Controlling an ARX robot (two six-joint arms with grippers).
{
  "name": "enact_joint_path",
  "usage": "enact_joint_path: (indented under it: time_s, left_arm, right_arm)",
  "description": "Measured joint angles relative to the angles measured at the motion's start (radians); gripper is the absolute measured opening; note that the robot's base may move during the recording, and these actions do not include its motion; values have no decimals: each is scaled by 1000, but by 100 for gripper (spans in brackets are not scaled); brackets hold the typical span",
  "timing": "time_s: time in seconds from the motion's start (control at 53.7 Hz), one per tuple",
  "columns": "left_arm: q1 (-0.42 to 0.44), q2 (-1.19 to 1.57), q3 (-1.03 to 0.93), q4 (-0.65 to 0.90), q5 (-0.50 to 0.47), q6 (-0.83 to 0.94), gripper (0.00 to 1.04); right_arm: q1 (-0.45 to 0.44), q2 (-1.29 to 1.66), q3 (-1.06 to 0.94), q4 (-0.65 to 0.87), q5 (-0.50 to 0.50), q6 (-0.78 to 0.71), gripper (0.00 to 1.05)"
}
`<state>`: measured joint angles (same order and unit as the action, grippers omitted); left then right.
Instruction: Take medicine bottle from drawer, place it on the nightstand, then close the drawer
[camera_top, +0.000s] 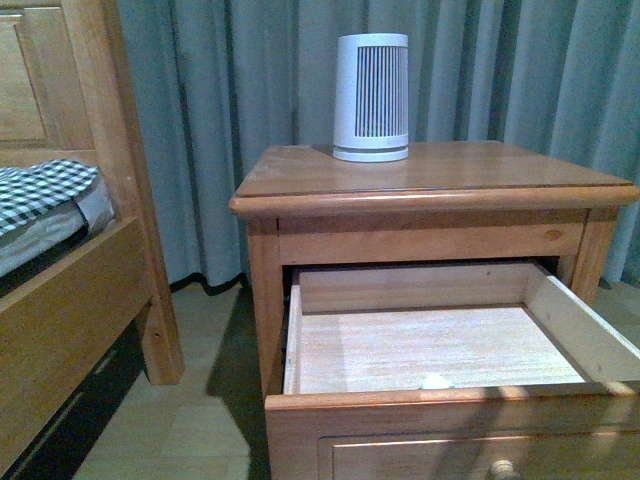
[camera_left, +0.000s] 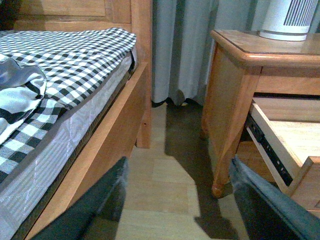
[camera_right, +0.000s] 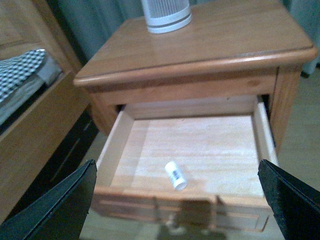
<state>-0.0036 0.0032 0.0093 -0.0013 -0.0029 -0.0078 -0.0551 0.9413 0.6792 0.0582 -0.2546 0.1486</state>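
The nightstand (camera_top: 430, 175) stands in front of me with its drawer (camera_top: 600, 345) pulled out, pale wood inside. The medicine bottle (camera_right: 175, 175) lies on its side on the drawer floor near the front panel. In the front view only a sliver of the bottle (camera_top: 436, 381) shows above the drawer front. My right gripper (camera_right: 176, 167) is open and empty, hovering above the drawer's front with the bottle between its fingers' lines. My left gripper (camera_left: 178, 160) is open and empty, low over the floor between the bed and the nightstand (camera_left: 235, 50). Neither arm shows in the front view.
A large white ribbed cylinder device (camera_top: 371, 97) stands at the back of the nightstand top. A wooden bed frame (camera_top: 80, 300) with checked bedding (camera_left: 65, 65) stands to the left. Grey curtains (camera_top: 220, 120) hang behind. The drawer's knob (camera_top: 503, 468) is at the bottom edge.
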Motion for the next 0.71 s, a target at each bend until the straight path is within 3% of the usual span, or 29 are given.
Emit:
enact_joint_path:
  time_s: [0.149,0.484,0.707]
  left_arm:
    - [0,0,0,0,0,0,99]
    - [0,0,0,0,0,2,98]
    - [0,0,0,0,0,2,98]
  right_arm:
    - [60,358,298,-64,54,-103,98]
    - [205,950,643,-377,171,-117,98]
    - [241,1126,774,-416,220,-112,98]
